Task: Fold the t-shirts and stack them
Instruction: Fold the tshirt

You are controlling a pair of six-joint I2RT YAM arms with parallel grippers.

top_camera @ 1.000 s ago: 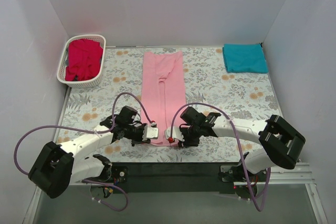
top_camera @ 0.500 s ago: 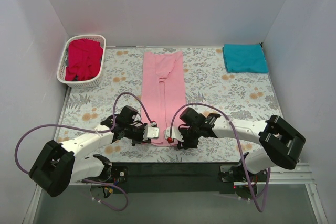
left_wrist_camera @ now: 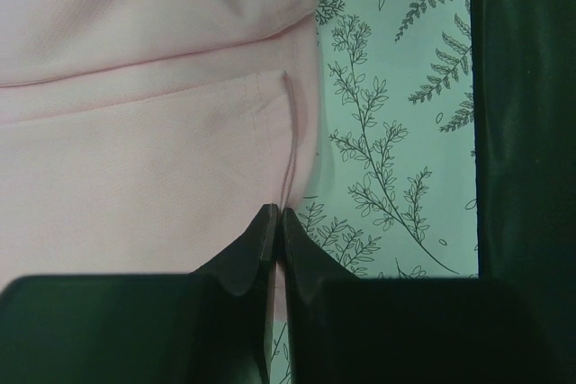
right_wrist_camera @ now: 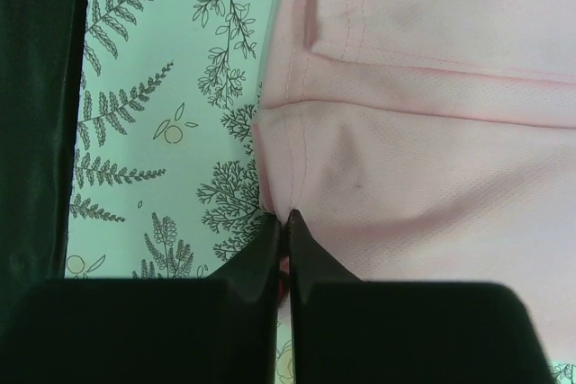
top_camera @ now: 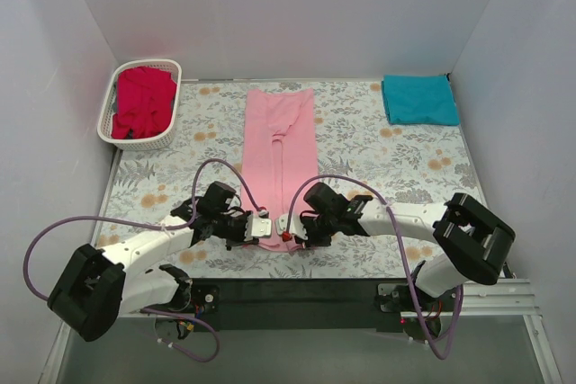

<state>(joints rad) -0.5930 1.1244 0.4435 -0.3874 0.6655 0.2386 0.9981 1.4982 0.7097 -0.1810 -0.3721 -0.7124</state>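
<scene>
The light pink t-shirt (top_camera: 280, 155) lies as a long narrow folded strip down the middle of the table. My left gripper (top_camera: 262, 226) is shut on its near left corner; in the left wrist view the jaws (left_wrist_camera: 277, 215) pinch the pink hem (left_wrist_camera: 153, 159). My right gripper (top_camera: 286, 227) is shut on its near right corner; in the right wrist view the jaws (right_wrist_camera: 283, 218) pinch the hem of the pink cloth (right_wrist_camera: 423, 177). The teal t-shirt (top_camera: 419, 99) lies folded at the far right. The bright red t-shirt (top_camera: 142, 102) sits bunched in the basket.
A white lattice basket (top_camera: 106, 128) stands at the far left corner. The table has a floral cloth (top_camera: 378, 155). White walls close in on three sides. A black strip (top_camera: 297, 299) runs along the near edge by the arm bases.
My right gripper has slid left along the shirt's near edge toward the left gripper. The left gripper has barely moved.
</scene>
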